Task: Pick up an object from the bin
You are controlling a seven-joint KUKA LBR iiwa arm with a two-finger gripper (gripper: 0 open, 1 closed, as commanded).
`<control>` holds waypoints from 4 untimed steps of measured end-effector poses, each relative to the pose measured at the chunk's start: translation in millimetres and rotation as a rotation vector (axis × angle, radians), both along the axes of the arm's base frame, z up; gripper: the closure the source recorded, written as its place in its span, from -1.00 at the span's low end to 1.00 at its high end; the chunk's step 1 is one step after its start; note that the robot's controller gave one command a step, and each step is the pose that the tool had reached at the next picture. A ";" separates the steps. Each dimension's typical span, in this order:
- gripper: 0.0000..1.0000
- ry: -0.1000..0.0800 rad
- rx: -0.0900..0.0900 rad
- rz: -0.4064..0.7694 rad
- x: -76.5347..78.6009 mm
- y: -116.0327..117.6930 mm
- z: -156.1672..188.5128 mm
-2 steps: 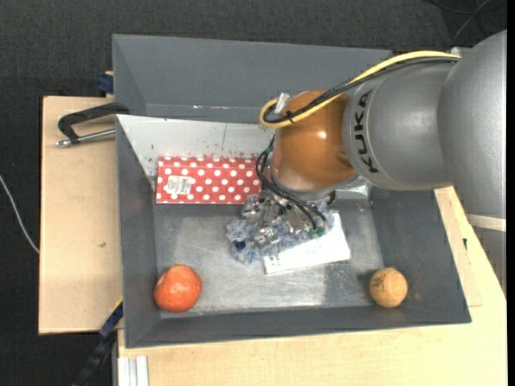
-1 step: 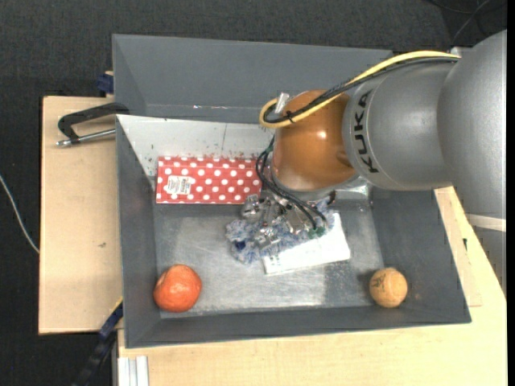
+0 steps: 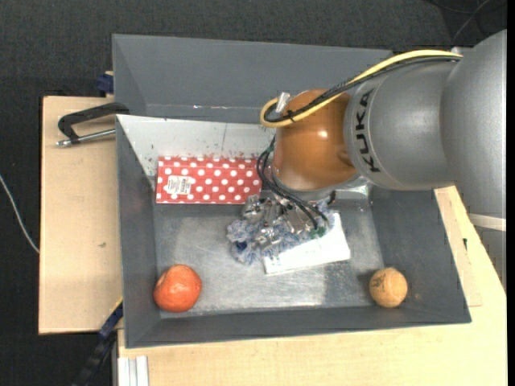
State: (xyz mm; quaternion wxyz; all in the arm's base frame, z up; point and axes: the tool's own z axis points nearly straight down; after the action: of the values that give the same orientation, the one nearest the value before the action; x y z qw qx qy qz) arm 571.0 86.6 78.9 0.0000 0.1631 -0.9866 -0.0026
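Note:
My gripper (image 3: 269,212) reaches down into the middle of the bin, under the orange cover. Its metal tip sits right on a crumpled blue and white piece (image 3: 251,236) that lies on the bin floor. A white card with printed text (image 3: 310,248) lies just right of that piece, partly under the gripper. A red box with white polka dots (image 3: 208,180) lies flat at the back left, its right end close to the gripper.
An orange ball (image 3: 177,288) rests in the front left corner. A tan, nut-like ball (image 3: 388,287) sits at the front right. The arm and its orange cover hang over the back right part of the bin.

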 end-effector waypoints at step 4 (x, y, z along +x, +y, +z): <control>1.00 -0.004 -0.003 -0.001 0.1 -0.4 63.2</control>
State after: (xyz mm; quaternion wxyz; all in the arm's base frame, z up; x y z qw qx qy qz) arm 571.1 86.3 142.1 -0.0015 0.1629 -0.9866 -0.0007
